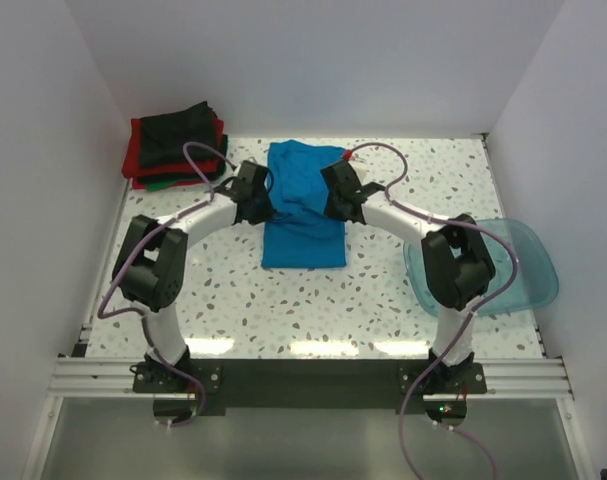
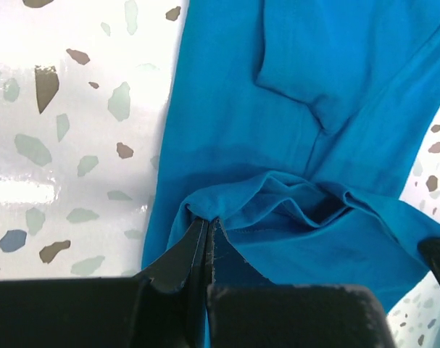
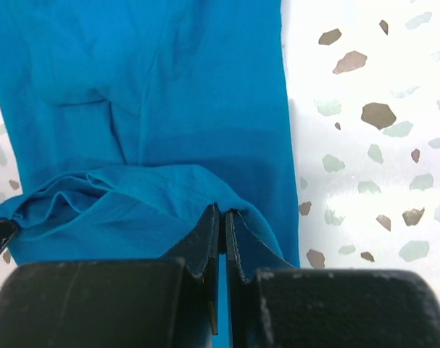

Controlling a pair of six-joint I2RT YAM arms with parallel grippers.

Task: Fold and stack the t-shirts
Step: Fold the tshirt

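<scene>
Left gripper [image 2: 207, 226] and right gripper [image 3: 222, 216] each clamp shut on a raised fold of the bright blue t-shirt [image 1: 303, 242], a narrow strip mid-way across the table [image 1: 383, 300]; dark green and red folded t-shirts [image 1: 175, 148] sit stacked at the far-left corner, so finishing this fold and stacking it look left

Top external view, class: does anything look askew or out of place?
The stack of folded t-shirts in the far left corner is uneven: red and green edges poke out under the skewed dark top layer. The blue t-shirt is simply mid-fold.
</scene>
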